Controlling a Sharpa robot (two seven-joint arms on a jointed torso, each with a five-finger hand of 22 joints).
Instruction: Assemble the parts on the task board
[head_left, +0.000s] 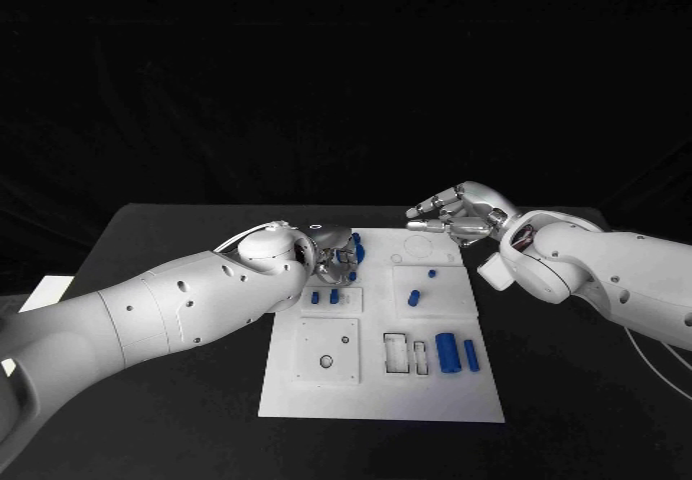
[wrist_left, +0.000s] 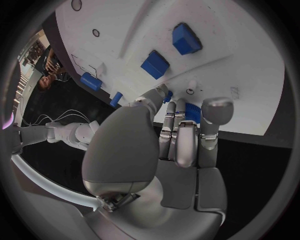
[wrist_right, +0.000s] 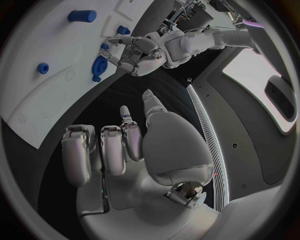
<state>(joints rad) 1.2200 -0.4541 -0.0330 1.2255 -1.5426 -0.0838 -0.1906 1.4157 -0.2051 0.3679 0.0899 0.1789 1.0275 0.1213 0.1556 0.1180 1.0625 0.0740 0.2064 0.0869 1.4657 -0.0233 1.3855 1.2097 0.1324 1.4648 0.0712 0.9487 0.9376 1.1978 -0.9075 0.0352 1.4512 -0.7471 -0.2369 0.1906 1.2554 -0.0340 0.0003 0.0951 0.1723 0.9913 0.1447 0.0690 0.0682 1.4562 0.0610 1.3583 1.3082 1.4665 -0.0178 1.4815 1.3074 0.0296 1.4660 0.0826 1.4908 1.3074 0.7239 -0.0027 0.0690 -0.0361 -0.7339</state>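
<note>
The left hand (head_left: 335, 252) sits at the task board's (head_left: 378, 400) eleven o'clock corner, fingers curled onto a round blue part (wrist_left: 192, 114), though whether they truly grip it I cannot tell. Two blue cylinders (head_left: 457, 352) lie at four o'clock. At one o'clock the right hand (head_left: 459, 216) hovers, fingers loosely apart, holding nothing.

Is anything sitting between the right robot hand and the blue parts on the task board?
Nothing visible does. The right robot hand hovers empty over the far edge of the task board; the nearest blue parts lie on open white surface. The left robot hand works at the board's far-left side, clear of that path.
</note>
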